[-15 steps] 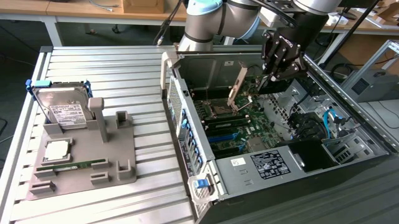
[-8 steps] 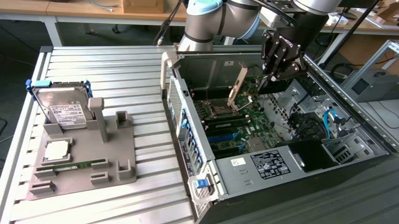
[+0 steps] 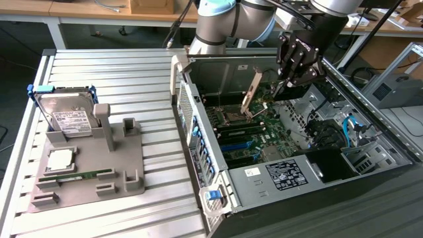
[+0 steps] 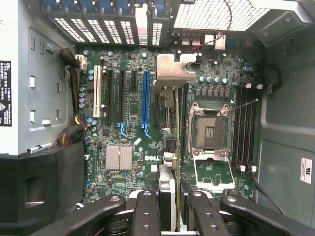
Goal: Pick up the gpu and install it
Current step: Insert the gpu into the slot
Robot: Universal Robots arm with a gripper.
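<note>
The gpu (image 3: 254, 92) hangs edge-on inside the open computer case (image 3: 297, 173), its pale metal bracket strip slanting down toward the motherboard (image 3: 254, 139). My black gripper (image 3: 288, 83) is shut on the card's upper edge. In the wrist view the gpu (image 4: 175, 123) runs as a thin edge from between the fingers (image 4: 147, 211) to its bracket (image 4: 173, 73), above the motherboard (image 4: 128, 113). It hovers just beside the long blue slot (image 4: 145, 98) and near the CPU socket (image 4: 209, 130). I cannot tell whether it touches a slot.
On the exterior view's left, a grey fixture (image 3: 126, 163) on the slatted table holds a silver hard drive (image 3: 66, 116), a green memory stick (image 3: 76, 176) and a square chip (image 3: 59, 158). Case walls, cables (image 3: 350, 126) and drive bays hem in the gripper.
</note>
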